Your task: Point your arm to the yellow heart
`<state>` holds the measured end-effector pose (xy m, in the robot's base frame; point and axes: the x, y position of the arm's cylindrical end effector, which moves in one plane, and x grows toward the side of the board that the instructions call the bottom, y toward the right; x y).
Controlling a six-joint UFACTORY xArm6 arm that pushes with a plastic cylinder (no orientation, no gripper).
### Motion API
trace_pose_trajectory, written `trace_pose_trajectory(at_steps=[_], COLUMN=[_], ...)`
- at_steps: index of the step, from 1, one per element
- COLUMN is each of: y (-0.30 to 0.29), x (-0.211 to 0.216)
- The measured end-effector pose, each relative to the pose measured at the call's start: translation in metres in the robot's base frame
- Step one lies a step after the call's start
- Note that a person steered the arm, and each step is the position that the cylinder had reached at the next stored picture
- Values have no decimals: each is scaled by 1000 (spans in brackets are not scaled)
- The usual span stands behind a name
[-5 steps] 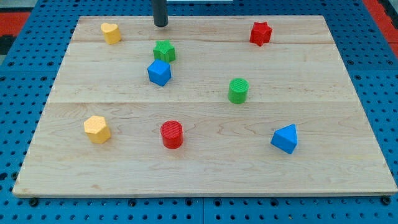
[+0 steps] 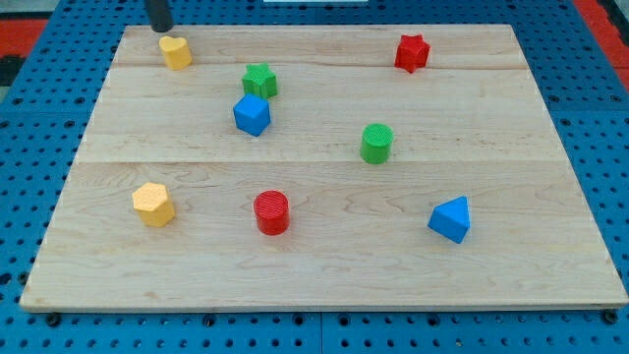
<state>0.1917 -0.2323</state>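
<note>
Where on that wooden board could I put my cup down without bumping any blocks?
The strip along the view's bottom, below the red cylinder and blue block, is bare. So is the right side, past the blue triangle. It's crowded upper-left: my tip, yellow heart, green star.

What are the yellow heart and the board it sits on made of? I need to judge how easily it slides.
The yellow heart looks like matte plastic, probably 3D-printed: fine ridged lines show on similar blocks. The board looks like light wood, smooth-finished, with visible grain and plank seams. My tip sits just up-left of the heart.
</note>
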Motion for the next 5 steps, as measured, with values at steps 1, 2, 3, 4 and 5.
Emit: trace_pose_trajectory(at_steps=[1, 2, 3, 4, 5], y=[-3, -30, -37, -37, -35], x=[2, 32, 39, 46, 57])
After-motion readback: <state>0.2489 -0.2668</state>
